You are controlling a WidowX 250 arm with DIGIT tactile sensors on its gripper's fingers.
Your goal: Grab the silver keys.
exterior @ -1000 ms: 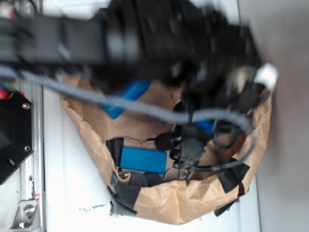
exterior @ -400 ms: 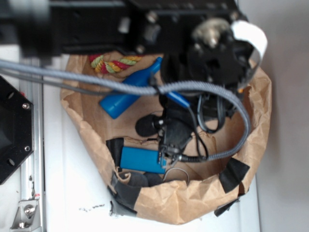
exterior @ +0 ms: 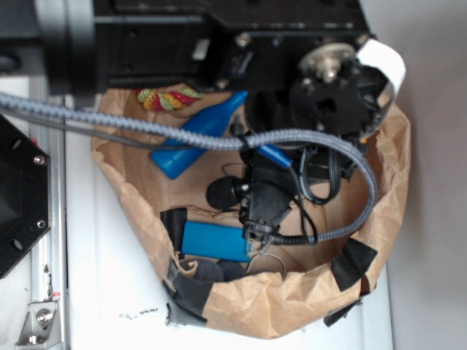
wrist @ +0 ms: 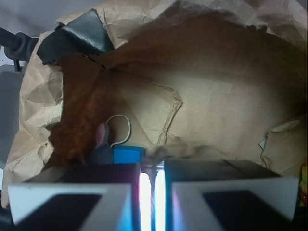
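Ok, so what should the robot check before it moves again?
1. Silver keys in sight: not ok, neither view clearly shows them.
2. Gripper down inside the paper bag: ok.
3. Something held: cannot tell; the jaws stand nearly together with a thin bright gap.
4. Wire loop left alone, apart from the fingers: ok.
5. Blue box clear of the gripper: cannot tell, they look very close in the exterior view.
6. Grey cable free of the bag's edge: cannot tell.
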